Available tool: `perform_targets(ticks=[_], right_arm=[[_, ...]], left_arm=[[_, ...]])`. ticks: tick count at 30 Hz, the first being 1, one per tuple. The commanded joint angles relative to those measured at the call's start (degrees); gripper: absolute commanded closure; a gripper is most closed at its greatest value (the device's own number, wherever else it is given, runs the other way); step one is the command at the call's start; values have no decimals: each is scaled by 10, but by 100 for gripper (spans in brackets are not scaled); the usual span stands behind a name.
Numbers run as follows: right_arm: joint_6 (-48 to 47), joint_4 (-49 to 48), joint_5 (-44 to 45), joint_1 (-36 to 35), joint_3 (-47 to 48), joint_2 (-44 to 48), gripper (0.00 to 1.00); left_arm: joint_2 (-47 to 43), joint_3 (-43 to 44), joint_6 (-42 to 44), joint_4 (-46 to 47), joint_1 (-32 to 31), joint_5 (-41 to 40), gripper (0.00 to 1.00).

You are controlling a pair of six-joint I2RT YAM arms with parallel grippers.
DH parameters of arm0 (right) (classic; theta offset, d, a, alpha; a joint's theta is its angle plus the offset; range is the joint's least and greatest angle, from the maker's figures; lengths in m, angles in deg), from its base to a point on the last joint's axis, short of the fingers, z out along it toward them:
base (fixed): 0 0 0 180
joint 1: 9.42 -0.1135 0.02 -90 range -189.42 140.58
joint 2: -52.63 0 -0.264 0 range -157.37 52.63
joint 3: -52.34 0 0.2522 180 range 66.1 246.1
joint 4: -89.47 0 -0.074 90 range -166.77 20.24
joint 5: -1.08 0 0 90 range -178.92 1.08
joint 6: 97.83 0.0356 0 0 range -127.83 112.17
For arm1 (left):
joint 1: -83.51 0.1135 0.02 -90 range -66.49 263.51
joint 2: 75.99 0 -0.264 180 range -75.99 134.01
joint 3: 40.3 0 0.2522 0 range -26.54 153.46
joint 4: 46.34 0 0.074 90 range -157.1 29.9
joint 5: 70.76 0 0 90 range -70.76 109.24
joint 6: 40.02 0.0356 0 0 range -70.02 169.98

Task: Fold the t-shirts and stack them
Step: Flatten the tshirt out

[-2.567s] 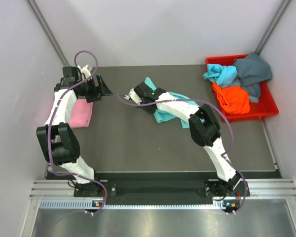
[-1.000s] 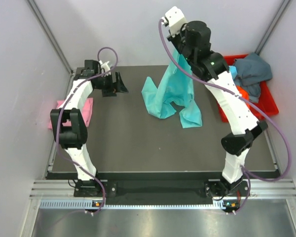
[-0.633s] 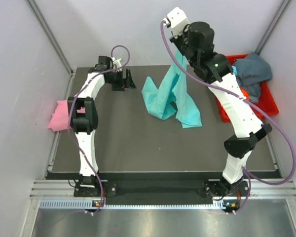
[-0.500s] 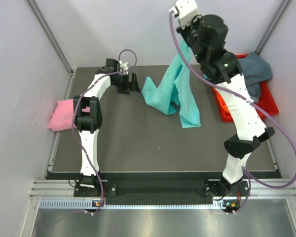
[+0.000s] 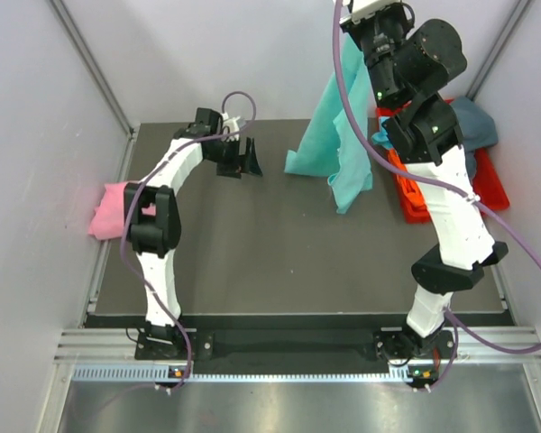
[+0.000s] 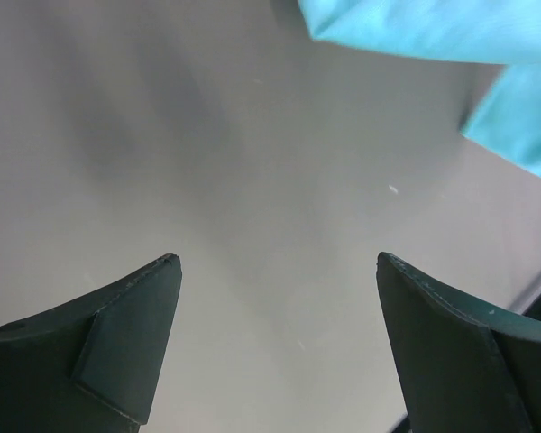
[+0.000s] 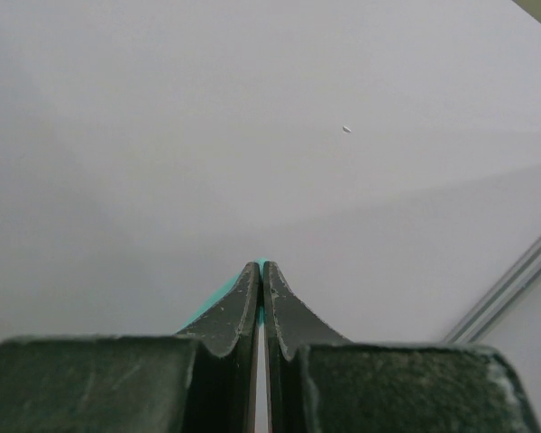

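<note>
Soft teal cloth t-shirt [image 5: 338,135]: hanging below right gripper [image 7: 261,268], jaws pinching it, probably to unfurl; left gripper [image 6: 278,271] gaping empty, hem ahead.

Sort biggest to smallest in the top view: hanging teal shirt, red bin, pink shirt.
Largest: hanging teal cloth shirt or red plastic bin. It is unsure, because the shirt hangs nearer the camera and the right arm hides much of the bin.
Smallest: pink cloth shirt.

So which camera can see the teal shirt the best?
The top camera. It shows most of the teal shirt dangling from the right arm. The left wrist camera catches only a bit of it in the top corner. The right wrist camera shows just a tiny teal sliver pinched between the shut fingers.
</note>
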Motion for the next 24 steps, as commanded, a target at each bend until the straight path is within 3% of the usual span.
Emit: perform_targets(ticks=[1, 7, 11, 16, 24], right_arm=[[-31, -58, 2, -5, 7, 6, 100], [5, -24, 9, 0, 4, -12, 100], [74, 19, -16, -4, 4, -21, 100], [37, -3, -39, -91, -4, -19, 100], [33, -24, -68, -198, -15, -15, 100]], left_arm=[[-108, -29, 9, -2, -7, 23, 6], [-162, -50, 116, -42, -95, -59, 5], [-184, -62, 137, -43, -153, -108, 5], [-230, -86, 120, -50, -149, -175, 5], [-392, -207, 129, -30, -62, -190, 5]])
